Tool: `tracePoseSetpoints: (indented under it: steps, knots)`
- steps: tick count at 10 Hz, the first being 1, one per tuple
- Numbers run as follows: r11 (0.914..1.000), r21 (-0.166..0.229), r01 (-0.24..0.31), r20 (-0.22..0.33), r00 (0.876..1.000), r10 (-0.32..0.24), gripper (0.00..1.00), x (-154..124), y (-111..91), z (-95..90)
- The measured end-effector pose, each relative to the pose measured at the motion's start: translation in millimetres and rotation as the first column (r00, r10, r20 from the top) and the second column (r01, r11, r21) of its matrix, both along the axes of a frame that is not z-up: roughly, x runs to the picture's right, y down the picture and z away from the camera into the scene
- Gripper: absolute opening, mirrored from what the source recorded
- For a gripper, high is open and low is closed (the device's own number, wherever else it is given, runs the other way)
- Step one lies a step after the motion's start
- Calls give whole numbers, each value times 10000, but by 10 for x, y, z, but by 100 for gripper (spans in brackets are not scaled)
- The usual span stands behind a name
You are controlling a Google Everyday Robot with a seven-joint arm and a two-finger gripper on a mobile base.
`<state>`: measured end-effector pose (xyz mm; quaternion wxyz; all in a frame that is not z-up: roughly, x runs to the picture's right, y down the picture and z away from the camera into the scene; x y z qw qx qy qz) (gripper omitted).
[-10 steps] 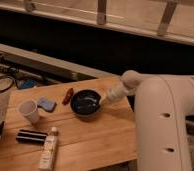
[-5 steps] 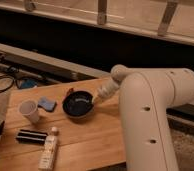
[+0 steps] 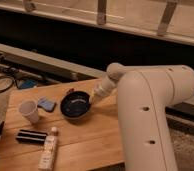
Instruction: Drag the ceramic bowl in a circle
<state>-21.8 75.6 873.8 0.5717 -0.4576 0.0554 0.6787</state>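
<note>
The ceramic bowl (image 3: 75,104) is a round, shallow, glossy dark bowl with pale glints inside. It sits on the wooden table (image 3: 90,140) near the table's middle. My gripper (image 3: 93,97) reaches down from the white arm (image 3: 150,105) and meets the bowl's right rim. The contact point is in view.
A small white cup (image 3: 29,110) stands left of the bowl, with a blue sponge (image 3: 46,104) between them. A black box (image 3: 31,135) and a white bottle (image 3: 48,150) lie at the front left. Cables (image 3: 2,80) lie beyond the table's left end. The arm's bulk covers the table's right side.
The bowl has slid left across the table toward the sponge and cup, and the gripper has moved left with it at its right rim.
</note>
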Motion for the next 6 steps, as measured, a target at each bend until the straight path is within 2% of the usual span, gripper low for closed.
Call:
tracePoseSetpoints:
  steps: [2,3,4,5,6]
  knots:
    - [9999,121,86,25,10000,-86,36,28,-26,-34]
    - [9997,212,150,116,9998,-152,22,21,-33,-58]
    - [9994,273,190,174,9997,-195,15,-8,-50,-63]
    - [9987,409,289,231,9993,-298,10,-74,-84,-70]
    - [9985,433,341,248,9991,-352,10,-90,-87,-83]
